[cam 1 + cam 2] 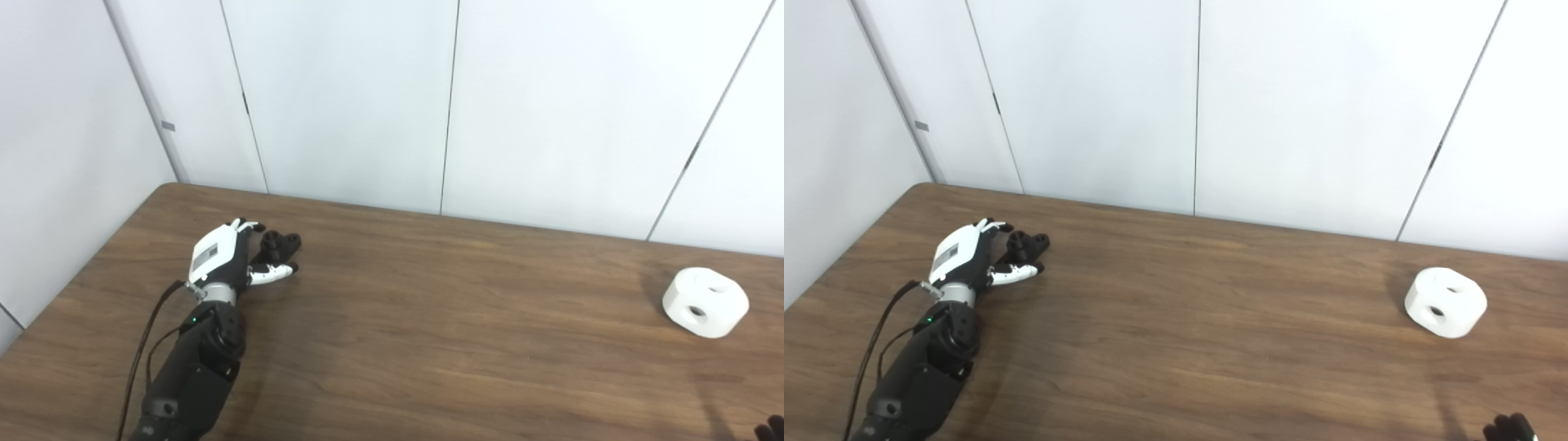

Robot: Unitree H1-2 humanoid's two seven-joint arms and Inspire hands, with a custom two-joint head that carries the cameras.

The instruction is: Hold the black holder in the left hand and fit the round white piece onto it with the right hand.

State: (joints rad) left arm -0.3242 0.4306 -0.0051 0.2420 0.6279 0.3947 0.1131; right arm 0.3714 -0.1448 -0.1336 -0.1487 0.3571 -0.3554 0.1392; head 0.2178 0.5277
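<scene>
Black holder [280, 245]: far left of the wooden table [429, 318], near its back edge.
Left hand [229, 257]: fingers curled around the holder.
Round white piece [705, 301]: far right, two holes, wide bare tabletop between.
Right hand [1510, 427]: only fingertips at bottom edge; open or closed, cannot tell.

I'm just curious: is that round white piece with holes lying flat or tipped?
Tipped. The round white piece leans on the brown wooden table, one holed face turned up and sideways, untouched by either hand.

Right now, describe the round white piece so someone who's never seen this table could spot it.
On the brown wooden table, look to the far right side, well away from the left hand and black holder. The round white piece sits alone there: a chunky white block with rounded sides and dark round holes.
</scene>
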